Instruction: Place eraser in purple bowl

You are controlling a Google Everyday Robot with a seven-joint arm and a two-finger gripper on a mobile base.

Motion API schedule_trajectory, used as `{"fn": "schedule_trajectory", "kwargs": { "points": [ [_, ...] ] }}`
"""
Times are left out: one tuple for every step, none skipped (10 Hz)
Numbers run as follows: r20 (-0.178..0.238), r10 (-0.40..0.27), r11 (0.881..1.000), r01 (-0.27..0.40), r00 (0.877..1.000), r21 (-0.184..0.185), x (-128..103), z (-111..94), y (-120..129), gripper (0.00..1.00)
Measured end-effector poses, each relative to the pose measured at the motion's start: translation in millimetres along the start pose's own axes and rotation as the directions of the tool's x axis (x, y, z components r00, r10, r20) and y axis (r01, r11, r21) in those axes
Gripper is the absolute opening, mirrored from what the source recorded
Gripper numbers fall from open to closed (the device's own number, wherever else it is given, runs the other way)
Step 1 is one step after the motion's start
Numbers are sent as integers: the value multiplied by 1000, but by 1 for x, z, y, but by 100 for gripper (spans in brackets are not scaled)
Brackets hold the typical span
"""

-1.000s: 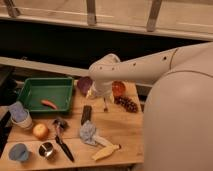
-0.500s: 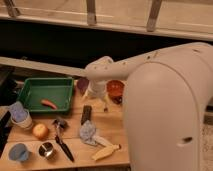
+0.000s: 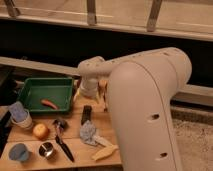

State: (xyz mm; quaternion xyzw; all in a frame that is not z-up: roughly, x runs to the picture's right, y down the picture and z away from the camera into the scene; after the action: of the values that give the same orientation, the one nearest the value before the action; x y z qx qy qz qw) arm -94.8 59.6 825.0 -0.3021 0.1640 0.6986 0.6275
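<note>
The eraser (image 3: 86, 114) is a small dark block lying on the wooden table (image 3: 75, 127), just in front of the arm's end. My gripper (image 3: 88, 93) hangs at the end of the white arm, just above and behind the eraser and apart from it. The purple bowl is hidden behind the arm's wrist. A sliver of the orange-red bowl (image 3: 103, 85) shows right of the wrist.
A green tray (image 3: 30, 91) holding a red-orange item (image 3: 48, 103) stands at the left. In front lie a black-handled knife (image 3: 63, 142), an orange fruit (image 3: 40, 131), a metal cup (image 3: 46, 149), a blue dish (image 3: 19, 152), a crumpled cloth (image 3: 89, 131) and a yellowish item (image 3: 104, 152). The arm's bulk covers the table's right side.
The arm has swung towards the camera and left, now covering the right side of the table and the purple bowl. The eraser has not moved.
</note>
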Motion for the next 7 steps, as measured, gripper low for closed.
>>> {"fn": "schedule_trajectory", "kwargs": {
  "points": [
    [-1, 0, 1000, 0, 1000, 1, 0, 0, 0, 80],
    [-1, 0, 1000, 0, 1000, 1, 0, 0, 0, 80],
    [-2, 0, 1000, 0, 1000, 0, 0, 1, 0, 80],
    [-13, -1, 1000, 1, 1000, -5, 0, 6, 1, 80],
    [-29, -8, 1000, 7, 1000, -8, 0, 16, 8, 80],
    [-40, -15, 1000, 14, 999, -15, 0, 26, 14, 80],
    [-46, -17, 1000, 16, 999, -19, -1, 31, 17, 80]
  ]
}}
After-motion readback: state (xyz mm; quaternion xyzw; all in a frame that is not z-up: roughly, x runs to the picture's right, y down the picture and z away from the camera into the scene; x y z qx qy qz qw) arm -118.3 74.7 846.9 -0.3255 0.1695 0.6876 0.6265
